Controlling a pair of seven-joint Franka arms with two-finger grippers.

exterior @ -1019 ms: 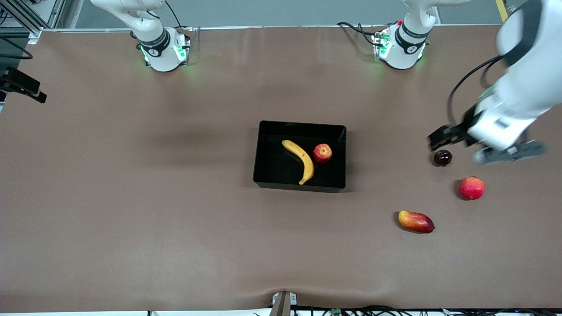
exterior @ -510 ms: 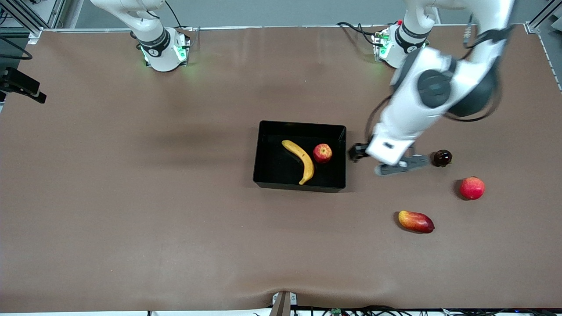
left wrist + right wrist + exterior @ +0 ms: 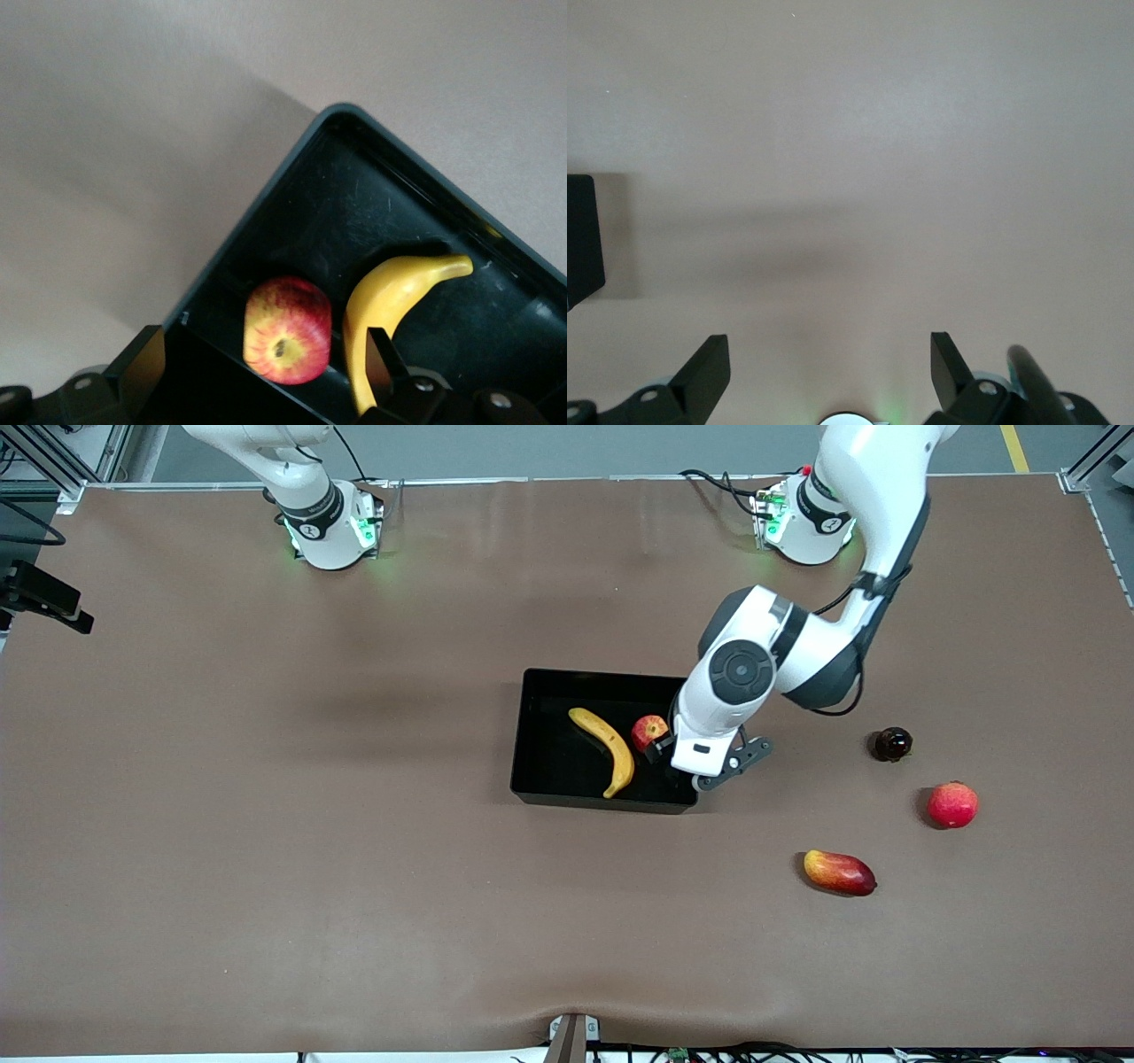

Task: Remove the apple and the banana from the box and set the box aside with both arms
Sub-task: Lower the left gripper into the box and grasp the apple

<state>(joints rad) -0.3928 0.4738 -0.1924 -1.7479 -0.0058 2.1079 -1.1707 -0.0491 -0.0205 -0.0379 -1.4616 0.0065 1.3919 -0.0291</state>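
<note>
Nothing is out yet: the apple [image 3: 648, 732] and the banana [image 3: 604, 750] both lie in the box [image 3: 540, 766] at mid-table, the apple at the banana's three o'clock. My left gripper [image 3: 266, 365] hangs wide open over the apple (holding nothing). My right gripper [image 3: 830, 367], also spread wide, waits over bare table, so both fruit and the box move remain.

Brown matte table [image 3: 266, 824] fills view, soft shadows, slight wrinkle at near edge. Grey floor [image 3: 576, 447] past table's top edge. Metal frame struts [image 3: 53, 456] at corner.
</note>
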